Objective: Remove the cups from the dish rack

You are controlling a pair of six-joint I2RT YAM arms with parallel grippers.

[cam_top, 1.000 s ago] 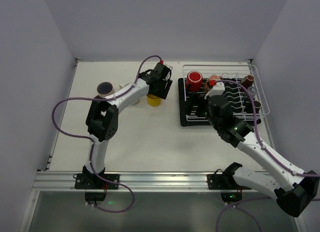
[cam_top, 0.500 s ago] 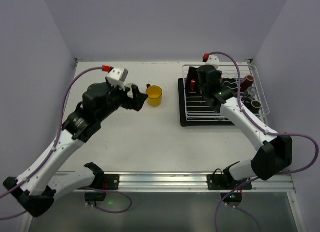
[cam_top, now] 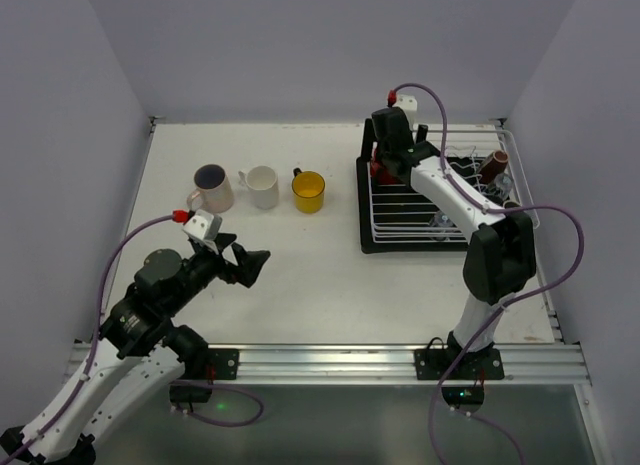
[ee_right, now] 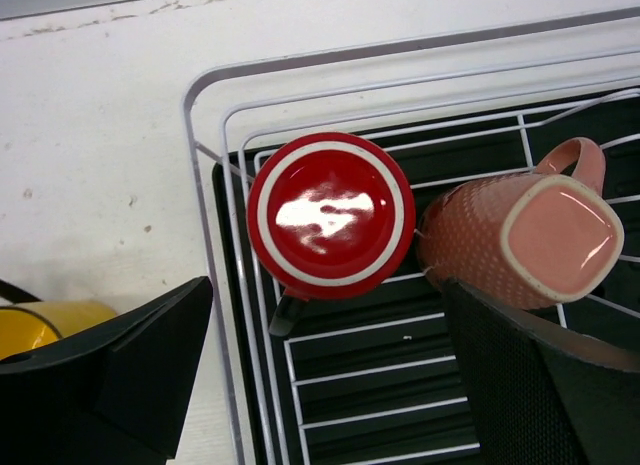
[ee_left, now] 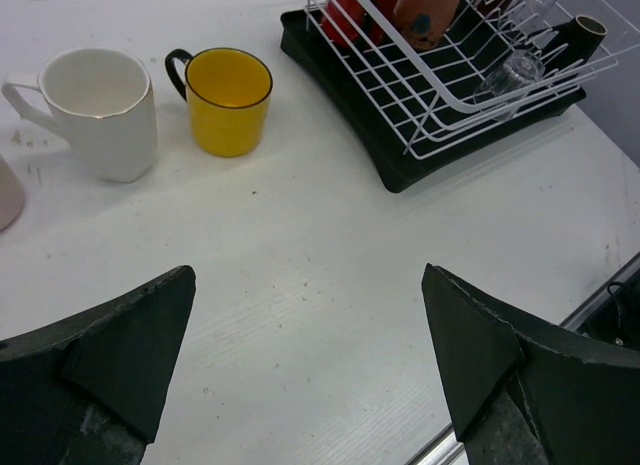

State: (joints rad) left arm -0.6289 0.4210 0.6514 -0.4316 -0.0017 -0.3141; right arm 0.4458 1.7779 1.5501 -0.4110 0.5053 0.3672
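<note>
My right claw (ee_right: 325, 360) hangs wide over the red cup (ee_right: 330, 213) in the dish rack (cam_top: 400, 210). My left claw (ee_left: 305, 325) is wide too, empty above the counter (ee_left: 300, 235).

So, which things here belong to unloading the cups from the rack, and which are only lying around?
Belongs to the job:
- dish rack
- inside it: red cup, pink cup, dark brown cup, clear glass
- already on the table: yellow cup, white cup, cream cup

Not part of it:
- black tray under the rack
- purple cables
- metal rail
</note>
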